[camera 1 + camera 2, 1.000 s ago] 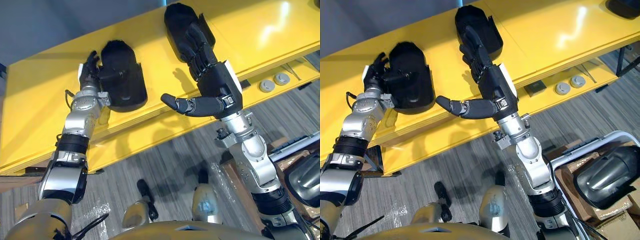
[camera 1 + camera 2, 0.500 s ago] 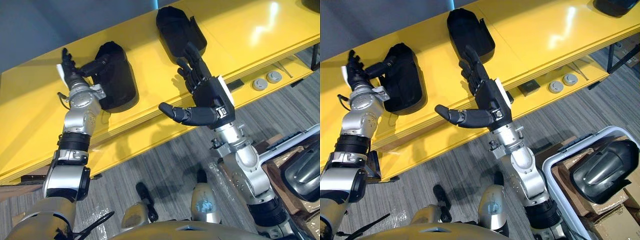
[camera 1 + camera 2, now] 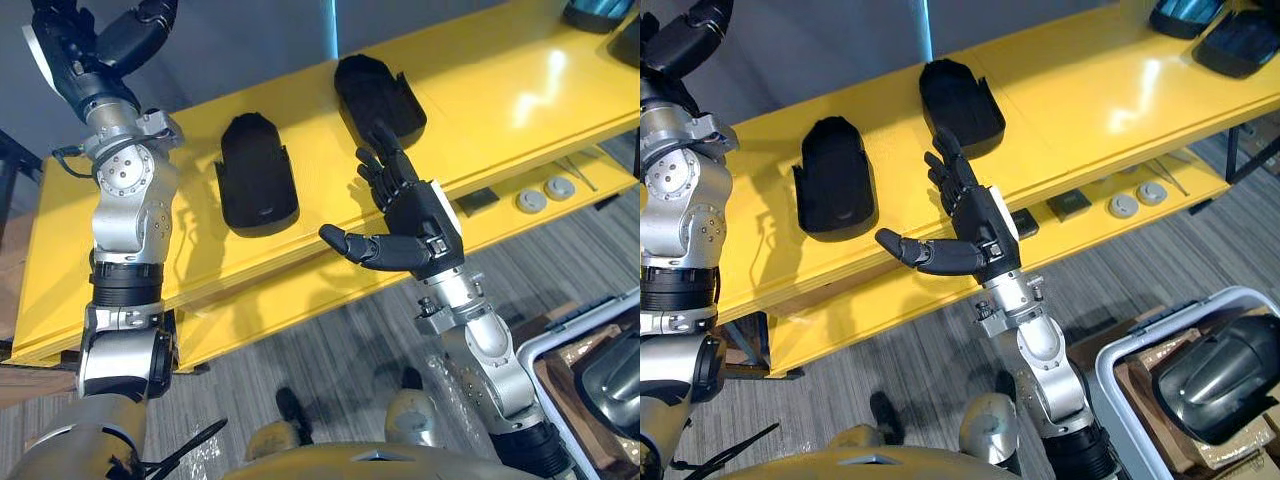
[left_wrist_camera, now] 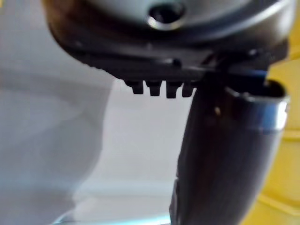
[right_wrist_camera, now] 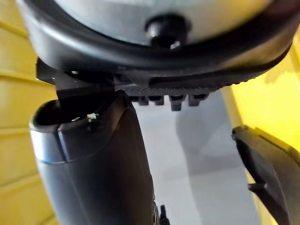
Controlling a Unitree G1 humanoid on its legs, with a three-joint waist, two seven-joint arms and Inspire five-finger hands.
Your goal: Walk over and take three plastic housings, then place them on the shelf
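Two housings (image 3: pixel 258 185) lie on the shelf (image 3: pixel 520 80), long axes 12-to-6. A third housing (image 3: pixel 1215 375) sits in a bin (image 3: pixel 1100 365) at 4 o'clock from the empty, spread right hand (image 3: pixel 420 215), likely the nearer one. The left hand (image 3: pixel 70 55), also open, hangs at 10 o'clock.

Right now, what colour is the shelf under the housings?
Yellow shelf, best in the left eye view.

Left hand (image 3: pixel 88 62) high, right hand (image 3: pixel 418 218) splayed
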